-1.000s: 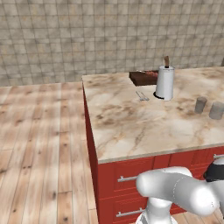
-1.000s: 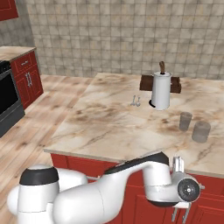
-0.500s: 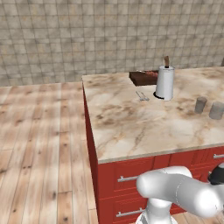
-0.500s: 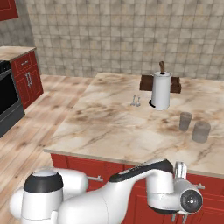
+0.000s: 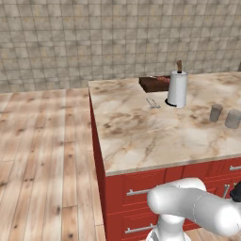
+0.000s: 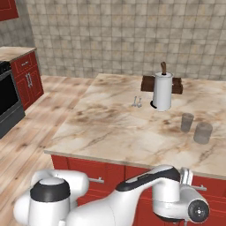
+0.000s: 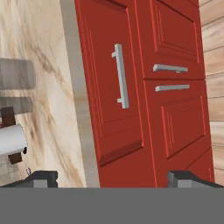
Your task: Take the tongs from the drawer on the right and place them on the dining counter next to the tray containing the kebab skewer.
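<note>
The dining counter (image 5: 141,132) (image 6: 119,128) has a beige veined marble top over red drawer fronts. At its far side lies the dark brown tray (image 5: 153,84) (image 6: 177,85), partly behind a paper towel roll; the kebab skewer on it is too small to make out. The tongs are hidden. My gripper (image 7: 113,180) (image 6: 187,175) is open with nothing between its tips, low in front of the counter. It faces a shut red drawer (image 7: 109,109) with a silver bar handle (image 7: 121,76).
A white paper towel roll (image 5: 177,88) (image 6: 162,91) stands before the tray. A small silvery utensil (image 5: 152,102) (image 6: 137,102) lies beside it. Two grey cups (image 5: 216,113) (image 6: 187,122) stand at the right. More drawer handles (image 7: 170,68) are nearby. An oven (image 6: 6,101) stands far left.
My hand has sunk lower and a little to the right in front of the counter's drawers. The jaws stay wide apart. Nothing on the counter has moved.
</note>
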Robot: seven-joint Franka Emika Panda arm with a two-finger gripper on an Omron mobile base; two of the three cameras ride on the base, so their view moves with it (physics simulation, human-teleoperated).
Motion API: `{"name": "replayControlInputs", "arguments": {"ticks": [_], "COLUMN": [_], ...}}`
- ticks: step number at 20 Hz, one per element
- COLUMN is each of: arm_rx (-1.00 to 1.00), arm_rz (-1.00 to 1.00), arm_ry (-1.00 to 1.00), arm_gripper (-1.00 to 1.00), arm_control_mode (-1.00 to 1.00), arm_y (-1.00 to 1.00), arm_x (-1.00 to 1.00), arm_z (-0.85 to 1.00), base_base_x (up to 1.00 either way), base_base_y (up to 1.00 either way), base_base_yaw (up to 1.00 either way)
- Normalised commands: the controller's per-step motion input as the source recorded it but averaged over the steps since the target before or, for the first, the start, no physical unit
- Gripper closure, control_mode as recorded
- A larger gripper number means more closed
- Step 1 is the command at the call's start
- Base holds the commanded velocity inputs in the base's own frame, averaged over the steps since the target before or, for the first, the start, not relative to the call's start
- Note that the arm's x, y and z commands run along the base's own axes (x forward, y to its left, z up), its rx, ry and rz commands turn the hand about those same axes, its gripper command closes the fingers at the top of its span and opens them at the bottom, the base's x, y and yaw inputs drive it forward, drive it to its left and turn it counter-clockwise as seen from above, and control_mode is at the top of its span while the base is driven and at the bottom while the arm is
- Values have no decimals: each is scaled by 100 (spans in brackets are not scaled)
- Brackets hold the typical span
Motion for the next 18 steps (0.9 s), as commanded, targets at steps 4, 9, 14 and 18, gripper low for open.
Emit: {"name": "replayControlInputs", "arguments": {"ticks": [4, 9, 14, 18], "arm_rx": [3, 1, 2, 1], "arm_rz": [0, 0, 0, 0], "arm_ry": [0, -1, 0, 0], "arm_gripper": [-100, -100, -100, -100], "arm_control_mode": [-100, -100, -100, -100], "arm_y": [-6, -6, -3, -1], "arm_x": [0, 0, 0, 0], "arm_z": [-17, -22, -16, -13], "base_base_x": [0, 0, 0, 0], "base_base_y": [0, 0, 0, 0], "base_base_yaw": [0, 0, 0, 0]}}
